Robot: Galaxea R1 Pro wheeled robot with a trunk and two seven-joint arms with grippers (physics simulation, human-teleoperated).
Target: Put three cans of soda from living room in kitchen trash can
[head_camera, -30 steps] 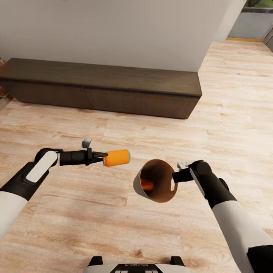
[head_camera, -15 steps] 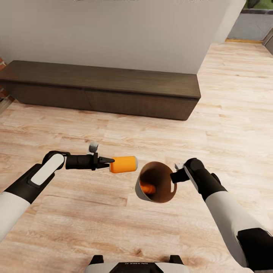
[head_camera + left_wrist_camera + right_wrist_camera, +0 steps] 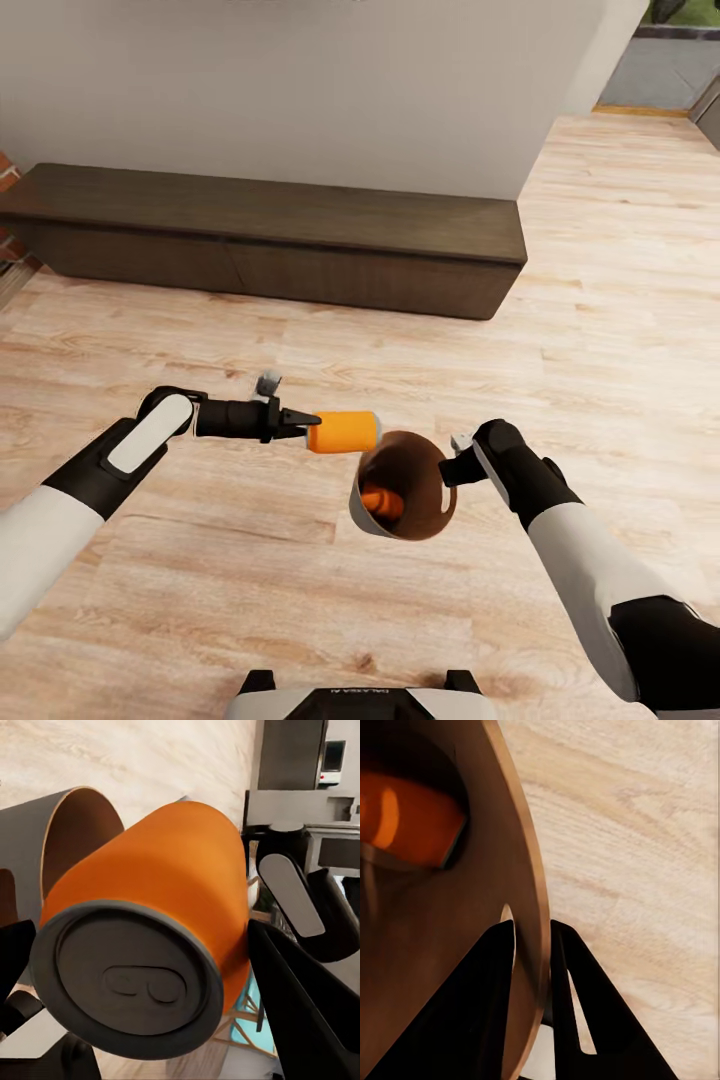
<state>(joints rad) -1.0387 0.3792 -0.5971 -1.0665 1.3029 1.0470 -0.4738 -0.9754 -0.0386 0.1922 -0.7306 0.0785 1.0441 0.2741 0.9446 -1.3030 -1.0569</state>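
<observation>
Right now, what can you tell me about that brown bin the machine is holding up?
The bin is small, round and tapered, copper-brown inside and grey outside, with an oval handle hole near its rim. It hangs in the air above the wood floor, tipped so its mouth faces the head camera. The right tool pinches its wall at the rim, one finger inside, one outside. One orange can already lies in it. A second orange can, gripped by the left tool, sits at its rim.

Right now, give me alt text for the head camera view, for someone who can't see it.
The left pincer holds an orange soda can sideways at the rim of a tapered bin, which the right pincer grips by its wall. Another orange can lies inside the bin, above a light wood floor, with a dark low cabinet behind.
</observation>
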